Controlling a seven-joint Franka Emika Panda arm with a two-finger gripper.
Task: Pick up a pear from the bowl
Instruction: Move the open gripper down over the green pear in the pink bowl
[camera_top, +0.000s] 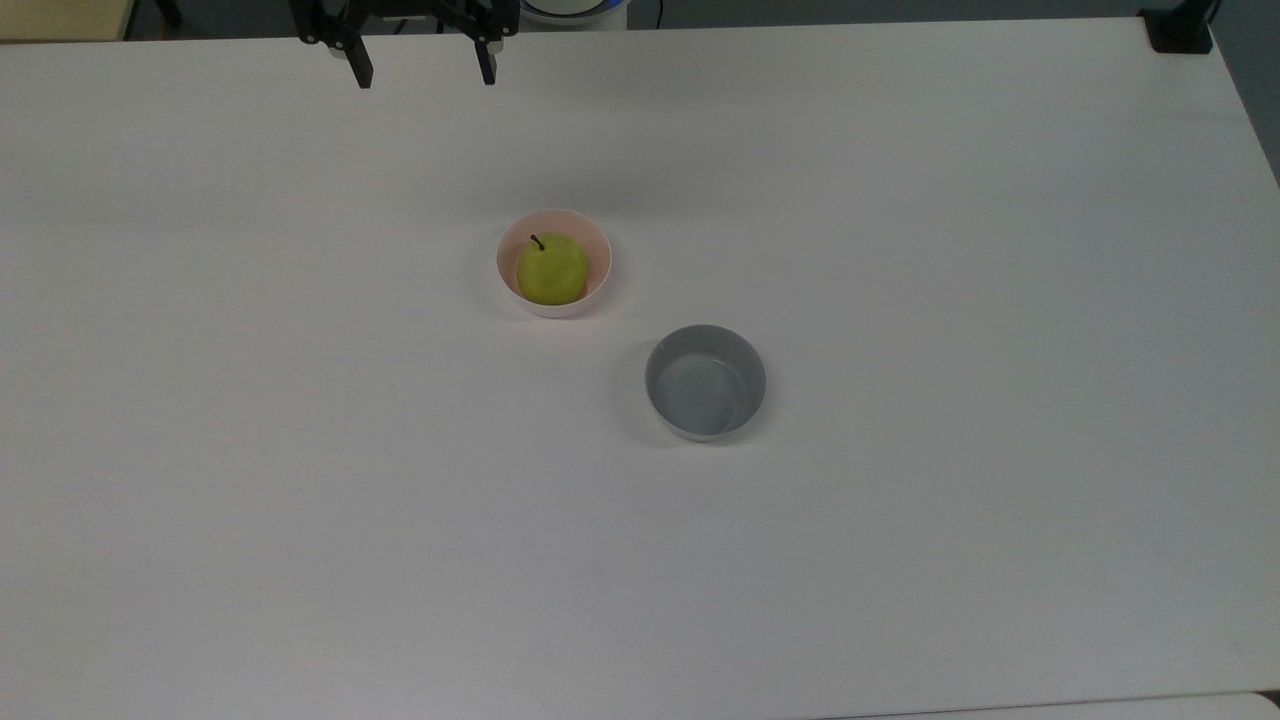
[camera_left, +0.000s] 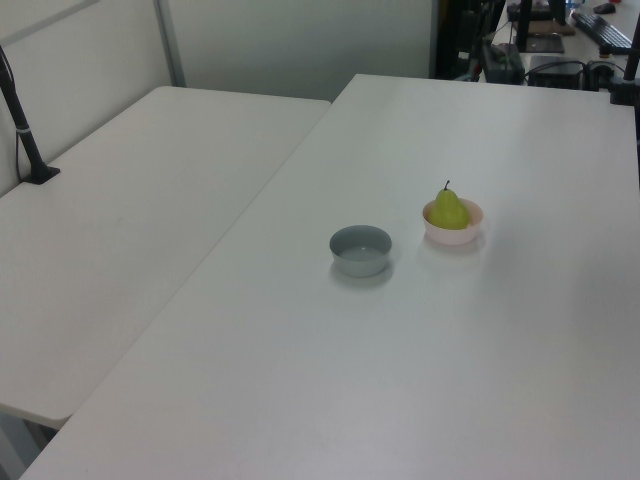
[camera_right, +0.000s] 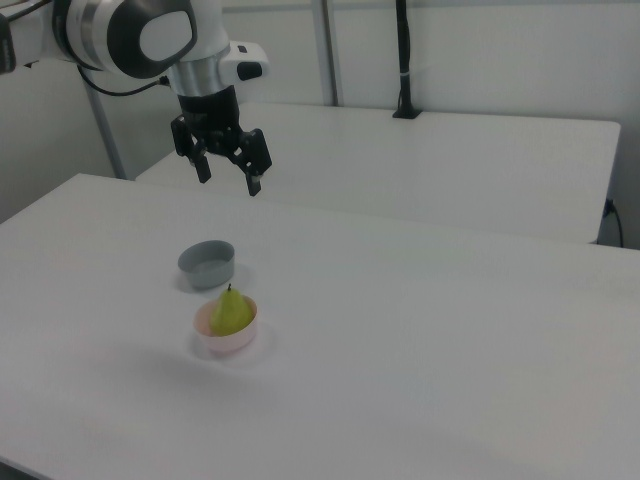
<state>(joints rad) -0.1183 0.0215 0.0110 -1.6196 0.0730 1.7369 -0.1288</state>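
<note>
The pear (camera_top: 551, 270) sits upright in the pink bowl (camera_top: 598, 250); the gripper (camera_top: 421, 76), jaws apart, hangs well away, and an off-centre descent could strike the bowl rim and tip it

The arm (camera_right: 130, 35) is glossy white with dark grey joints, ending in a black two-fingered hand (camera_right: 228, 180).

Even, bright light; faint soft shadows throughout.

The broad, flat white worktop (camera_top: 300, 450) carries two things: a small round pale pink bowl (camera_top: 600, 262) near its middle, and a small round grey bowl (camera_top: 705, 382) just beside it, apart.
</note>
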